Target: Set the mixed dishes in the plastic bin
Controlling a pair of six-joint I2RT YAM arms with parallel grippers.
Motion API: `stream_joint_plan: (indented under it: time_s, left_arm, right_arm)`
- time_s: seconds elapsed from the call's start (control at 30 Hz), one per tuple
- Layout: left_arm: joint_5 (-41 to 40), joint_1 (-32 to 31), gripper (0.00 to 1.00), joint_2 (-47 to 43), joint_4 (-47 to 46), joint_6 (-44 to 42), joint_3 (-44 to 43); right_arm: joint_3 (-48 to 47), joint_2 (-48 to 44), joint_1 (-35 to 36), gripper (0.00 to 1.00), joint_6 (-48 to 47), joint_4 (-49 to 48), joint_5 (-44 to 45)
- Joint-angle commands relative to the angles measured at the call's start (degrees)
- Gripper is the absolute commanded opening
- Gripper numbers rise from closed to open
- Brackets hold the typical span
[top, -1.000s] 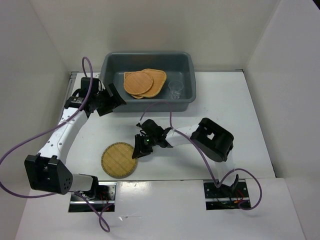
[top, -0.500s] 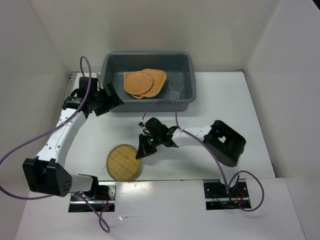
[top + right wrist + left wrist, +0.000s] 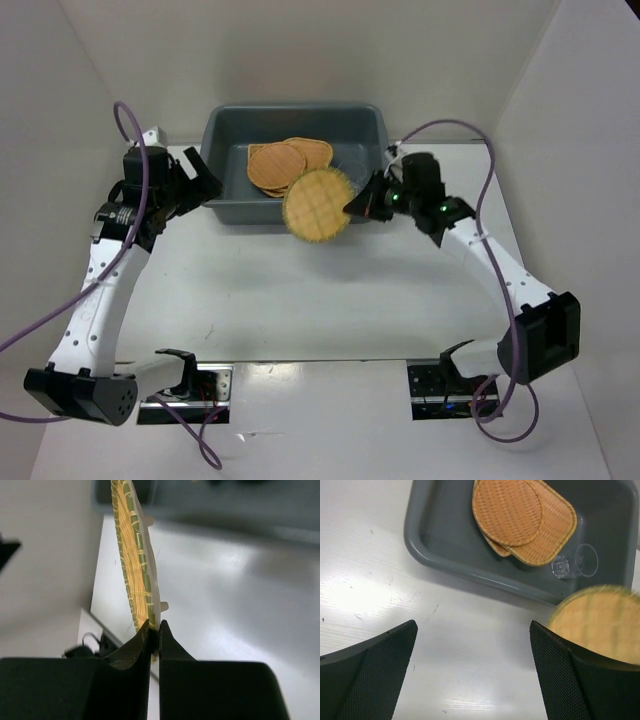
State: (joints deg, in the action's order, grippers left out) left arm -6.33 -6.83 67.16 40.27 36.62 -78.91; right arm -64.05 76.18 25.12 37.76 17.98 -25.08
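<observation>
The large dark grey rectangular plastic bin [image 3: 432, 535] is smooth with a dull sheen, and the white table top [image 3: 380, 595] is glossy with faint scuffs. The round orange-tan wicker tray [image 3: 316, 205] and the flat wicker trays [image 3: 520, 515] in the bin are coarsely woven and matt; the small clear glass cup [image 3: 572, 565] is smooth and shiny. The black fingers [image 3: 380, 660] of the left gripper [image 3: 473, 625] show a fine matt mesh texture.

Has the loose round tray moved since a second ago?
Yes. The round wicker tray went from the table's near edge up to the plastic bin's front rim, held there by the right gripper.
</observation>
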Motion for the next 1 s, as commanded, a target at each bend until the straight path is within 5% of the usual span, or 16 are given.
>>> stream_joint_plan:
  time_s: [0.0,0.13,0.17,0.83,0.97]
  left_arm:
    - [-3.4,0.1,1.0,-2.5,0.1,-1.6,-1.0]
    - [-0.9,0.1,1.0,-3.1,-2.1,-1.6,2.6]
    - [0.5,0.6,1.0,-4.2,-2.7,-1.0,4.6]
    - [1.7,1.6,1.0,-6.4,-2.2,1.7,7.9]
    - [1.7,1.6,1.0,-6.4,-2.2,2.2,8.4]
  right_arm:
    - [-13.3,2.7,-4.1,0.0,-5.0,1.8,-2.9]
    - [-26.8,15.9,-4.9,0.0,-9.0,3.7,-1.2]
    - [-38.7,25.2,-6.0,0.0,-11.1,5.7,-0.7]
    - [-79.0,64.1,-6.1,0.0,-11.7,14.3,-3.1]
    - [-95.2,73.1,-6.1,0.0,-9.8,18.7,-3.7]
